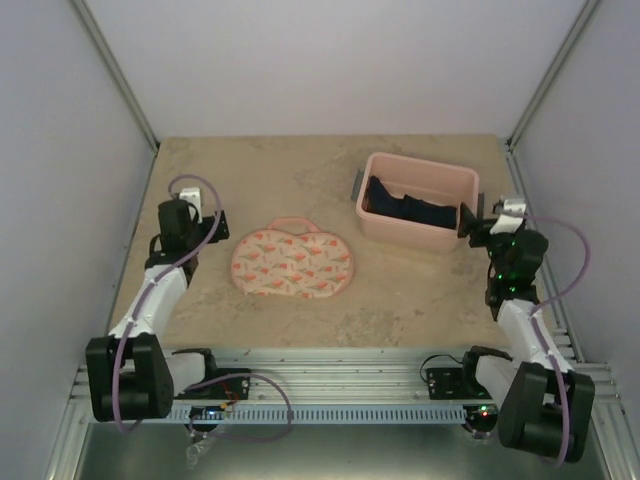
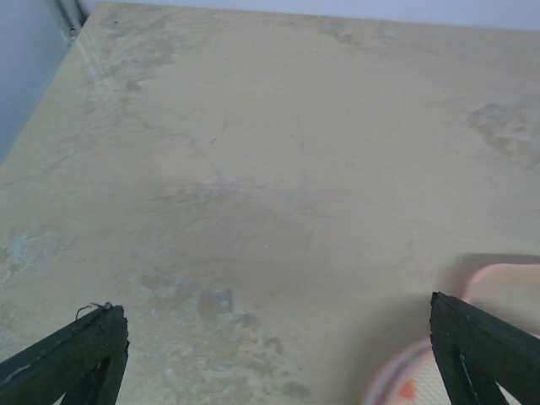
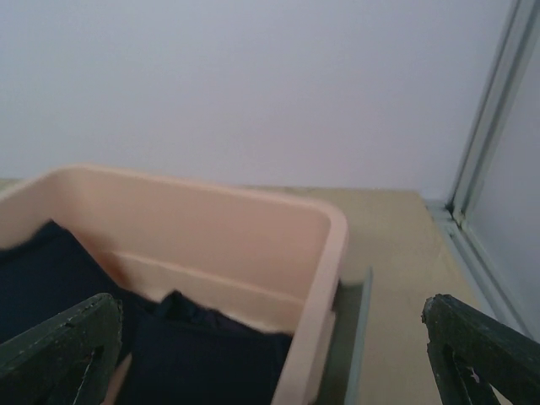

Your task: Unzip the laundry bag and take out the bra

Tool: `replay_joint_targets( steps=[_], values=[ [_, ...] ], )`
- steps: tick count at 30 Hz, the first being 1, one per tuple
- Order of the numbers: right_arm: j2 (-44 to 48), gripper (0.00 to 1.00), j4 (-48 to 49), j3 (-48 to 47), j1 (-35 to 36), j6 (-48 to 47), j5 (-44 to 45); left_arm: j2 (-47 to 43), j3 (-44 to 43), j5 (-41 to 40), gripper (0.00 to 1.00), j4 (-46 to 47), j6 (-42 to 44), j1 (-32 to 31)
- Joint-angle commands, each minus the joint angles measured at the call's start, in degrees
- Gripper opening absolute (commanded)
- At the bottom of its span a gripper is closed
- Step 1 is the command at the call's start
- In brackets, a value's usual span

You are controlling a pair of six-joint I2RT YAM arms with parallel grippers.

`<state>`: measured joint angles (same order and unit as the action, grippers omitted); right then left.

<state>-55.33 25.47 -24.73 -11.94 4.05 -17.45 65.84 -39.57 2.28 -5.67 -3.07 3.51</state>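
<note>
The laundry bag (image 1: 292, 262), a two-lobed cream pouch with orange-red print and pink trim, lies flat and looks closed at mid-table; its inside is hidden. Its edge shows in the left wrist view (image 2: 405, 384). My left gripper (image 1: 213, 222) is open and empty, just left of the bag; its jaws stand wide apart over bare table (image 2: 274, 310). A dark navy garment (image 1: 405, 210), likely the bra, lies in the pink tub (image 1: 440, 238); I cannot make out its cups or straps. My right gripper (image 1: 472, 220) is open and empty at the tub's right end (image 3: 270, 305), above the navy fabric (image 3: 211, 354).
The rigid pink plastic tub (image 3: 333, 245) stands at the back right, with a grey clip on its right side (image 3: 359, 329). White walls and metal frame posts (image 1: 120, 80) bound the beige stone-patterned table (image 1: 300, 170) on the left, back and right.
</note>
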Motion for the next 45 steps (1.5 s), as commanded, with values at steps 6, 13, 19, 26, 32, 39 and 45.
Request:
replay_joint_targets(
  steps=[6,13,19,26,32,39,45],
  values=[
    [-7.77,0.98,38.65,17.64,-0.30,-0.50,3.99,5.10,17.24,-5.10,0.99,40.79,2.09,0.36],
    [-18.49,0.98,49.89,20.23,-0.22,0.73,2.76,9.10,28.22,-2.29,0.99,67.60,1.50,0.30],
    [-26.75,0.98,56.37,18.66,0.91,-0.01,1.53,13.56,29.73,3.13,0.99,76.79,-1.84,0.28],
    [-28.42,0.98,51.49,15.15,3.38,-3.63,-0.51,22.09,28.30,1.59,0.99,82.19,-1.68,0.23],
    [-32.33,0.98,49.41,12.58,7.10,-8.36,2.76,22.60,26.54,-0.20,0.99,79.68,-2.12,0.12],
    [-32.65,0.98,47.10,11.08,7.57,-8.63,3.63,22.65,26.47,0.00,0.99,79.35,-2.04,0.08],
    [-32.71,0.98,46.83,10.93,8.31,-8.80,5.05,22.65,26.43,0.08,0.99,79.40,-1.99,0.05]
  ],
)
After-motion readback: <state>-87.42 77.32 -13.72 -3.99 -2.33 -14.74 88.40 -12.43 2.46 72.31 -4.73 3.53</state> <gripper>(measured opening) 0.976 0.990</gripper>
